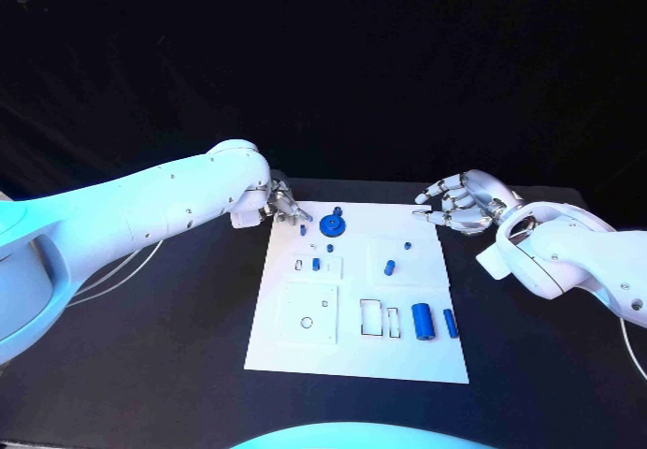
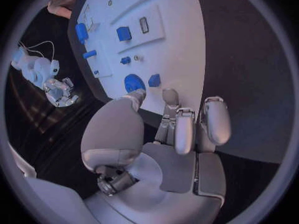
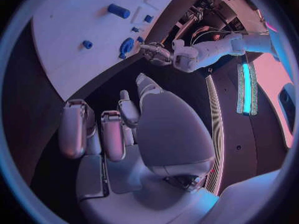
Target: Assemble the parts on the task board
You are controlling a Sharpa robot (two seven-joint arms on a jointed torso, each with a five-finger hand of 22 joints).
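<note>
Task board: the white task board lies flat in the middle of the black table, its long side running away from the robot.

Parts at the far edge: a round blue disc part sits near the board's far edge, with a small blue peg just beyond it and a small blue block to its left, close to the left hand's fingertips.

Parts mid-board: one small blue piece stands on the raised white square near the board's centre — one short piece stands on the square to the right of it, with a tiny blue piece just beyond.

Parts at the near right: a large blue cylinder lies beside the slim blue bar, just right of two empty rectangular slots.

Left hand: the left hand hovers at the board's far left corner, its fingers loosely apart and holding nothing; in the left wrist view its fingertips point at the disc part without touching it.

Right hand: the right hand hangs over the bare table just off the board's far right corner — fingers partly curled but separated, empty, well apart from every part.
</note>
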